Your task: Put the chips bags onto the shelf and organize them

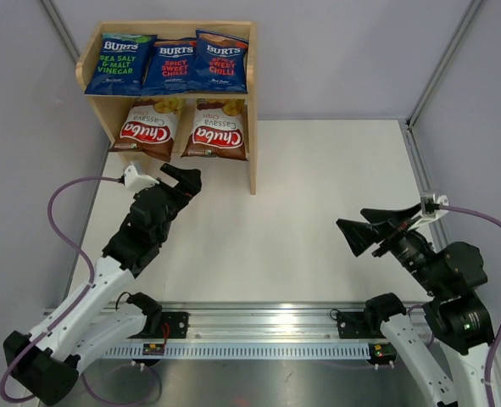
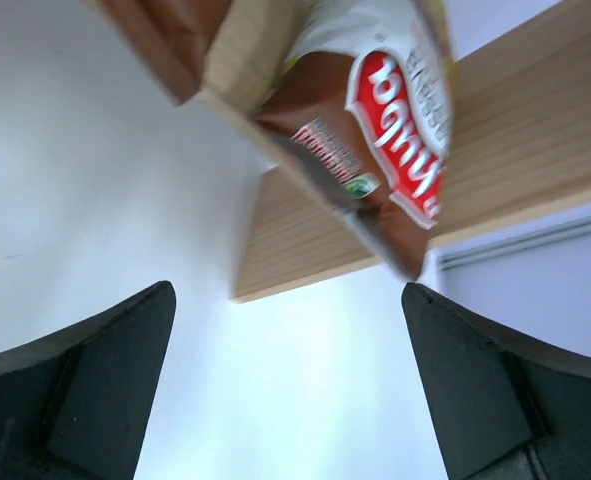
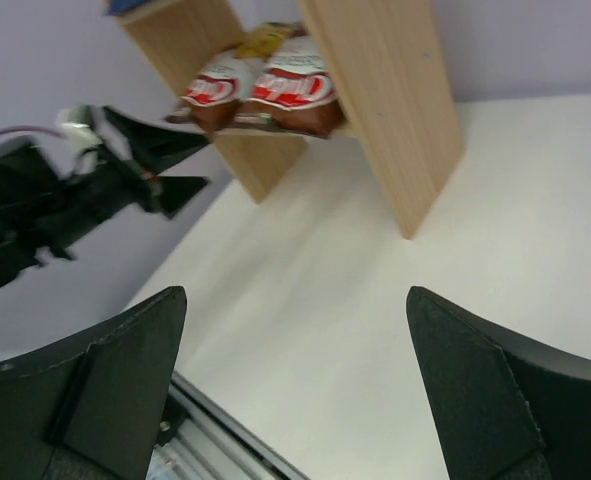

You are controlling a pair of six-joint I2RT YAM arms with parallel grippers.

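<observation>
The wooden shelf [image 1: 252, 127] stands at the back left of the table. On its top tier lie three blue Burts chips bags [image 1: 119, 64] [image 1: 169, 66] [image 1: 222, 61] side by side. Two brown Chuba bags [image 1: 148, 129] [image 1: 218, 131] lie on the lower tier. My left gripper [image 1: 182, 176] is open and empty just in front of the lower tier. In the left wrist view a Chuba bag [image 2: 395, 130] overhangs the shelf board [image 2: 535, 130] above the open gripper [image 2: 287, 290]. My right gripper [image 1: 352, 222] is open and empty over the table's right side, far from the shelf [image 3: 385, 100].
The white table [image 1: 318, 195] stretches between the shelf and the arms. A metal rail [image 1: 258, 326] carrying both arm bases runs along the near edge. Grey walls close in on the left, back and right. The left arm [image 3: 75, 195] shows in the right wrist view.
</observation>
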